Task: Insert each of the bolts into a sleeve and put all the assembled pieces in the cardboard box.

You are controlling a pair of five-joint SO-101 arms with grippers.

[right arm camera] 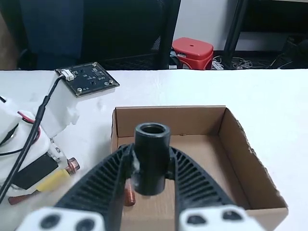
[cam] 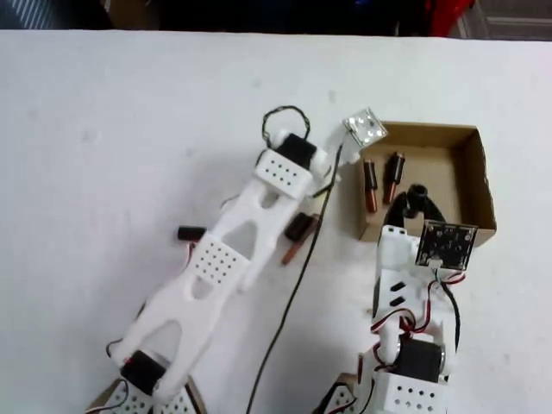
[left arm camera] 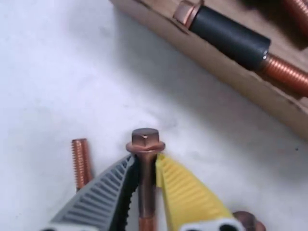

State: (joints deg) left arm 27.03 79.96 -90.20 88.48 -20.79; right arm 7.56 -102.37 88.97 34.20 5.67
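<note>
One bolt in left claw (head out)

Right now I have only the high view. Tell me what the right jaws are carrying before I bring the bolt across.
Observer: The right jaws are shut on a black sleeve, its open bore facing the wrist camera, over the cardboard box.
Operator: Confirm the left grip on the bolt.
Observer: The left jaws clamp the bolt on its shank, just under the hex head.
Operator: Report anything loose near it.
Observer: A loose bolt lies on the table beside the left jaws, threaded end showing.
</note>
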